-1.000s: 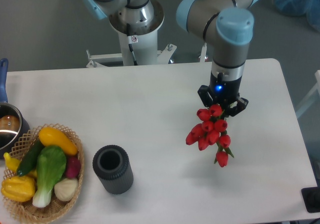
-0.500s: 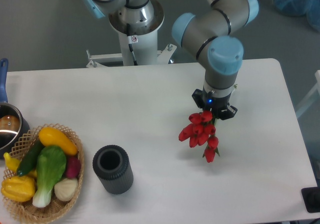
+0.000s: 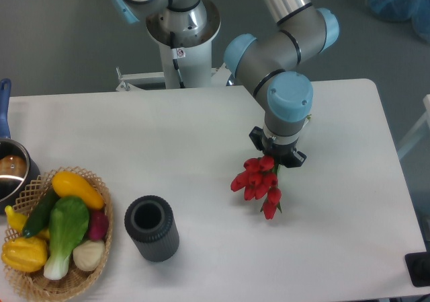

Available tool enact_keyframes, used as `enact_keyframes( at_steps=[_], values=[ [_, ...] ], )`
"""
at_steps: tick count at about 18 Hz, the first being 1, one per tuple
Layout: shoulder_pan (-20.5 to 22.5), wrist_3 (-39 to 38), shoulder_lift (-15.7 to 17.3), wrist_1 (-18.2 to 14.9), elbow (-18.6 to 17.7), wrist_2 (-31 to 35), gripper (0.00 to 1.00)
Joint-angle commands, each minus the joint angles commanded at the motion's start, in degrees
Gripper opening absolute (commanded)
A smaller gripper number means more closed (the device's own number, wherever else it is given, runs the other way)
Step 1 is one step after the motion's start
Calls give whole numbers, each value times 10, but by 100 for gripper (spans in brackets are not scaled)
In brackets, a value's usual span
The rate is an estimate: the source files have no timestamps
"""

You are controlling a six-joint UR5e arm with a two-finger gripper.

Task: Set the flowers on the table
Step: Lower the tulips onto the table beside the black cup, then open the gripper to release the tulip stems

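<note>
Flowers (image 3: 258, 184) drifting left and lower with the arm, end effector (image 3: 277, 155) pinching their stems, blooms hanging over the white counter (image 3: 201, 134), dark cup (image 3: 152, 227) and basket (image 3: 40, 275) sitting well apart.

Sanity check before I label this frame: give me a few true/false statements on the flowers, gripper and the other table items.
1. The flowers hang below the gripper, over the right half of the table. True.
2. The flowers stand inside the dark cylinder. False: the cylinder looks empty and sits well to the left of them.
3. The wicker basket at the left edge holds vegetables. True.
4. The dark cylinder lies tipped on its side. False: it stands upright, opening up.
5. The gripper is over the basket. False: it is over the table's right half.
</note>
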Motion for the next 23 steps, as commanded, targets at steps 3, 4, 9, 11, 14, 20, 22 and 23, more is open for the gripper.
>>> enact_keyframes(
  at_steps=[3, 4, 9, 11, 14, 20, 22, 23],
  values=[
    [-4, -4, -9, 2, 4, 0, 34],
    [-4, -4, -11, 4, 6, 0, 34],
    [-4, -4, -11, 4, 6, 0, 58],
    [-4, -4, -11, 4, 6, 0, 72],
    [-4, 0, -11, 4, 6, 0, 88],
    [10, 2, 5, 4, 7, -3, 100],
    [21, -3, 25, 3, 15, -14, 100],
    [21, -4, 32, 3, 20, -25, 100]
  ],
)
